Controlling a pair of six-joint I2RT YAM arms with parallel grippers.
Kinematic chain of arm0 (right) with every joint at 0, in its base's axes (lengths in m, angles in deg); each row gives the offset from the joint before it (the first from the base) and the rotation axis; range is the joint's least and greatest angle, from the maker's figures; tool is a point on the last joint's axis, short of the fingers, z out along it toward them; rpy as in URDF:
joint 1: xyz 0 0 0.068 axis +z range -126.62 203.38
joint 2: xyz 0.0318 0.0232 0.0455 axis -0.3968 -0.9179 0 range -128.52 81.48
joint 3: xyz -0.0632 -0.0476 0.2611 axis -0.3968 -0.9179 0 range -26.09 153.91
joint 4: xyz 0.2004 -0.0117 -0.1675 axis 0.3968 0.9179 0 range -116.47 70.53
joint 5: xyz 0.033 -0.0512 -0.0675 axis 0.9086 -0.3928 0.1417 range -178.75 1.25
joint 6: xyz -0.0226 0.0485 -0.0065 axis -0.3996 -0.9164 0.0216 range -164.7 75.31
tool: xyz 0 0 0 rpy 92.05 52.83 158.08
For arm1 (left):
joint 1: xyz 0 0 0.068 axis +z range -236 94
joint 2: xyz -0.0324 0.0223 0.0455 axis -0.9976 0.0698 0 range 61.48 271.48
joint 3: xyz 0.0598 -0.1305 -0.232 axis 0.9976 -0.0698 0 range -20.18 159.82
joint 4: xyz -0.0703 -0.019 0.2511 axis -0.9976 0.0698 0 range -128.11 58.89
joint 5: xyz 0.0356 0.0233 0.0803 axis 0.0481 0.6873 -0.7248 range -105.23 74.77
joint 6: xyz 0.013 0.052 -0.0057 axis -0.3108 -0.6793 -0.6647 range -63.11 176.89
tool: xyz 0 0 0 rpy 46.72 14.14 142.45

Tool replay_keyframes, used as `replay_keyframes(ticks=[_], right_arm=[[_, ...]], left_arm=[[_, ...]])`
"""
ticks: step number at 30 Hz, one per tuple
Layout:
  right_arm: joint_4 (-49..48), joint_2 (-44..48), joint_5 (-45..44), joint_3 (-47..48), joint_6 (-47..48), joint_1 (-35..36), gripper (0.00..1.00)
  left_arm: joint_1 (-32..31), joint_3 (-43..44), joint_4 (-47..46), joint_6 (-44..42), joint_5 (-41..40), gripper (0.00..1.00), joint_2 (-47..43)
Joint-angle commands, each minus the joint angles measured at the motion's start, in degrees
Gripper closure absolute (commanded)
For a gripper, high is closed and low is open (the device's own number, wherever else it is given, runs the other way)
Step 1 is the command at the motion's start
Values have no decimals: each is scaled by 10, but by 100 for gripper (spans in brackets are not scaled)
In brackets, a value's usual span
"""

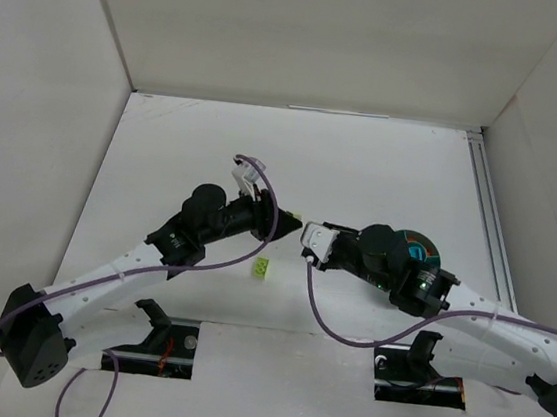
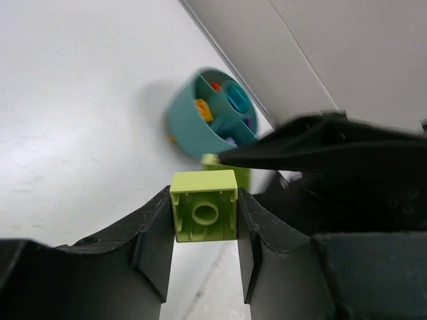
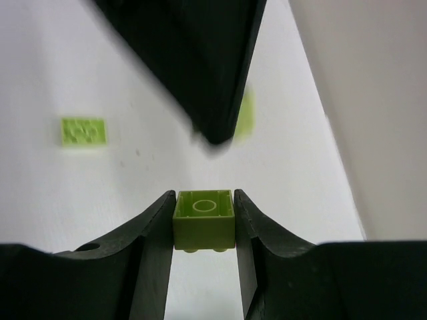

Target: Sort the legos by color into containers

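Left wrist view, lower centre: lime green brick [image 2: 203, 205], plain; left fingers [image 2: 155, 233] matte black. Upper centre: teal bowl [image 2: 189, 127], inside it an orange piece [image 2: 203, 110], red piece [image 2: 215, 86], teal piece [image 2: 237, 99] and purple piece [image 2: 247, 123]. Right wrist view, lower centre: second lime green brick [image 3: 203, 220], same shade; right fingers [image 3: 150, 233] black too. Upper left there: loose lime brick [image 3: 83, 131], blurred. Top view: left arm [image 1: 110, 275] white with black end, right arm [image 1: 506, 335] the same, purple cable [image 1: 344, 341] bottom left, table [image 1: 364, 168] white, walls [image 1: 309, 31] off-white.

Three lime green bricks [image 3: 83, 131], one teal bowl [image 2: 200, 127], and two grippers [image 2: 203, 200] [image 3: 203, 200] in view
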Motion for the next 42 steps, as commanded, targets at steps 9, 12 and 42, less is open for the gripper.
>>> replay_keyframes(ticks=[9, 12, 42], right_arm=[[75, 46, -58, -39, -24, -10, 86], [87, 46, -143, -28, -53, -15, 83], [249, 77, -83, 0, -187, -461, 83]], left_arm=[[57, 38, 28, -33, -108, 100, -45], [57, 57, 53, -33, -131, 100, -16], [52, 127, 49, -114, -135, 100, 129]])
